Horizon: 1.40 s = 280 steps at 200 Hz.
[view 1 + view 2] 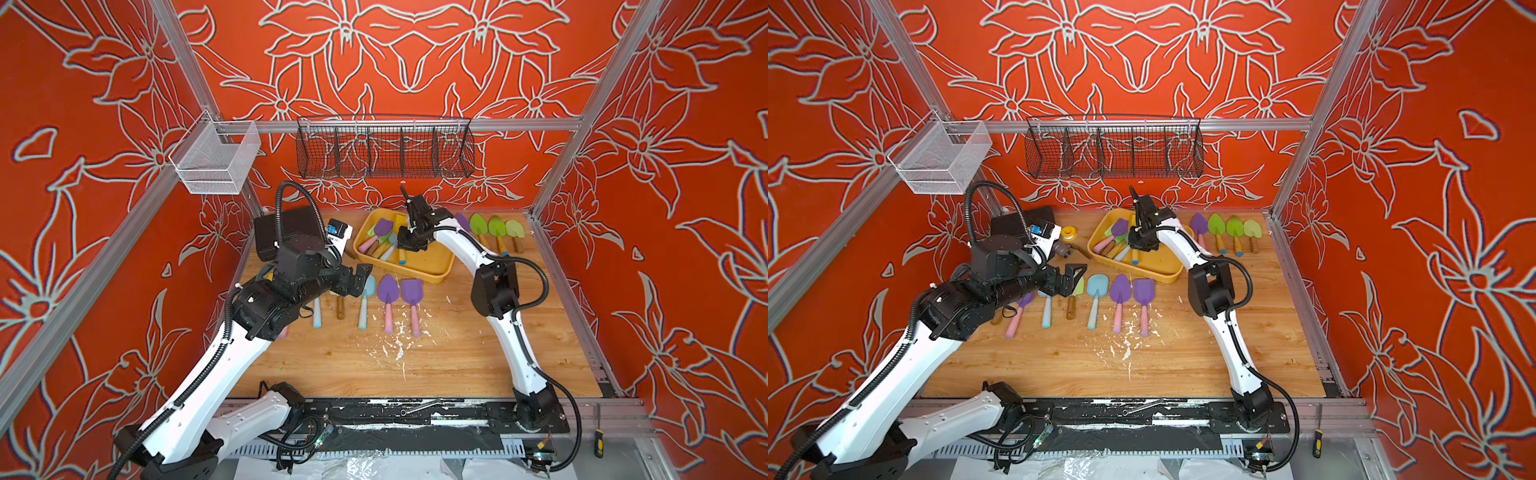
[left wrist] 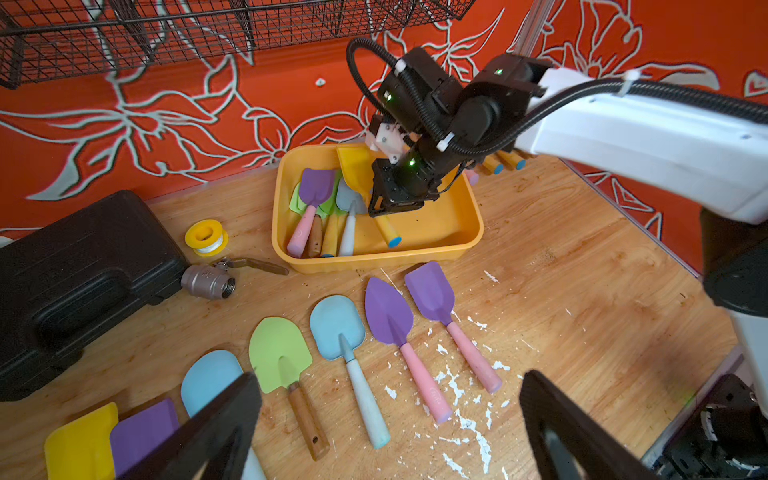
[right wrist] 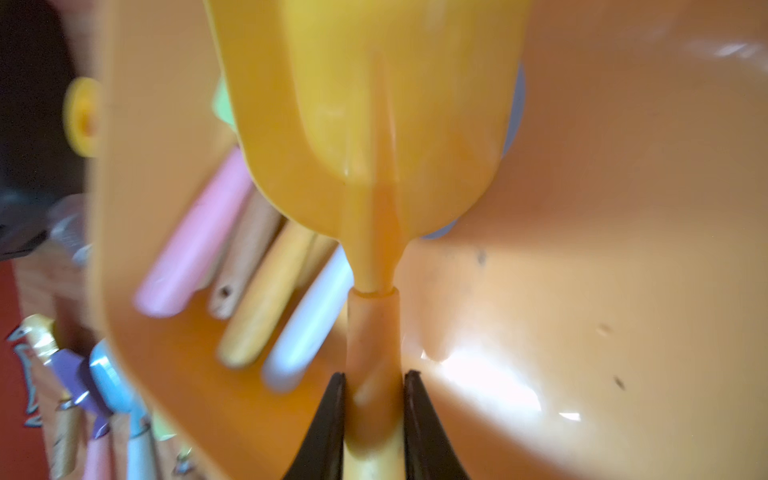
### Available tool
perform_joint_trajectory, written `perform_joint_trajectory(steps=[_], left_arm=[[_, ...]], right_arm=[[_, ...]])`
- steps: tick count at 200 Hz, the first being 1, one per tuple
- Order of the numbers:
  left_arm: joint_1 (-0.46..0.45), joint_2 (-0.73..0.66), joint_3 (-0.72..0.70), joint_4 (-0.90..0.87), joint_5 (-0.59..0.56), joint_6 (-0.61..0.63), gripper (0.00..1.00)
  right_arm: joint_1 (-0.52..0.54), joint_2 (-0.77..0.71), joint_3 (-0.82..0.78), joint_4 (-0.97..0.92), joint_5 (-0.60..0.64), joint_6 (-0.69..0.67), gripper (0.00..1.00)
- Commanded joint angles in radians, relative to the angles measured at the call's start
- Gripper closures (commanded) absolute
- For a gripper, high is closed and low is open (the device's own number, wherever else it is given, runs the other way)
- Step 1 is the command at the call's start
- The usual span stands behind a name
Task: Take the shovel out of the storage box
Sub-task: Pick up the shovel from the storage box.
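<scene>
Right wrist: R gripper (image 3: 374, 376) on shovel (image 3: 365, 124) handle (top views: hidden)

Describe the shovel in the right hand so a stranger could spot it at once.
Find the yellow-orange storage box at the back of the wooden table. Inside it, the right hand is shut on the handle of one shovel. It alone there has a yellow blade; the shovels piled beside it are purple, green and grey-blue.

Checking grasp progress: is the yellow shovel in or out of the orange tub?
In. Right gripper grips the shovel by its handle; it lies within the tub walls.
</scene>
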Motion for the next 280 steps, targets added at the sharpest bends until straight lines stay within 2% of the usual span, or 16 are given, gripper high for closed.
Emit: perform_joint_trajectory(steps=[1, 48, 71, 134, 208, 240, 280], left_arm=[[0.006, 0.007, -0.009, 0.040, -0.009, 0.001, 0.03], [0.006, 0.032, -0.008, 0.077, 0.006, -0.012, 0.03], [0.006, 0.046, -0.008, 0.095, 0.019, -0.022, 0.03], [0.006, 0.083, 0.003, 0.123, 0.043, -0.043, 0.03], [0.005, 0.146, 0.034, 0.153, 0.085, -0.067, 0.03], [0.005, 0.159, 0.038, 0.166, 0.094, -0.078, 0.03], [0.003, 0.164, 0.045, 0.168, 0.100, -0.092, 0.03]], right_arm=[[-0.007, -0.108, -0.018, 0.010, 0.036, -0.033, 1.00], [-0.012, -0.201, -0.029, -0.023, 0.048, -0.055, 1.00], [-0.012, -0.277, -0.099, -0.037, 0.071, -0.075, 1.00], [-0.015, -0.665, -0.612, 0.055, 0.189, -0.067, 1.00], [-0.004, -1.100, -1.221, 0.168, 0.175, 0.073, 1.00], [0.043, -1.164, -1.377, 0.206, 0.185, 0.103, 1.00], [0.083, -1.109, -1.478, 0.278, 0.187, 0.101, 1.00]])
